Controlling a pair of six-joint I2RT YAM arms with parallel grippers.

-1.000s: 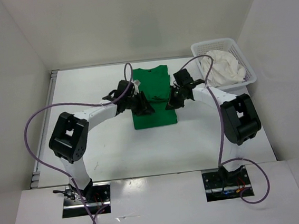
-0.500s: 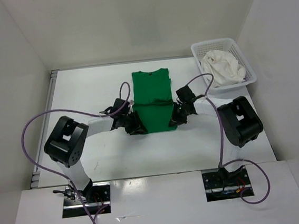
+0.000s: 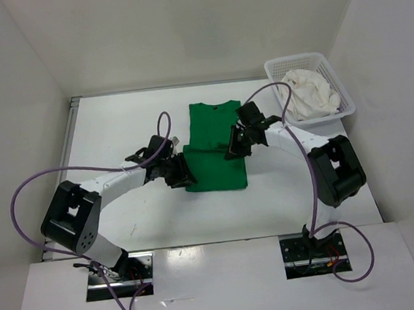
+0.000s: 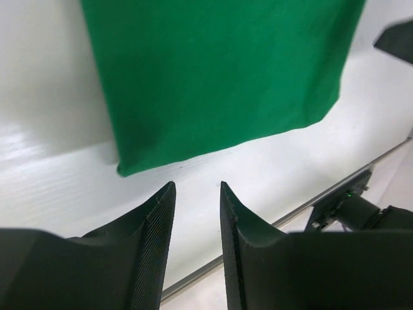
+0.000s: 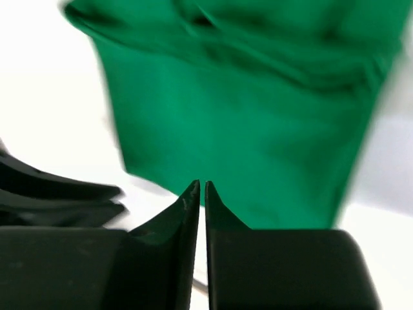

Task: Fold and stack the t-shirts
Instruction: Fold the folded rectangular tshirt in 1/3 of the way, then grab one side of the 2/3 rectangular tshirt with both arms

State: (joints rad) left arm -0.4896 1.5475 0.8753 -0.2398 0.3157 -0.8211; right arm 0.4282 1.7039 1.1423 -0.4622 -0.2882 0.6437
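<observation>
Top external view shows the green shirt [image 3: 218, 157] lying folded in the middle of the table [image 3: 116, 127], collar at the far end. The left tool [image 3: 183, 173] sits just beside its near left edge, fingers a narrow gap apart, holding nothing. The right tool [image 3: 233, 146] hangs over its right edge, fingers almost touching, no cloth visible between them. A white shirt [image 3: 310, 94] lies bunched in the basket [image 3: 279, 65].

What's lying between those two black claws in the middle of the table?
The green t-shirt, flat on the table, lies between the left gripper and the right gripper; the top view shows it.
</observation>
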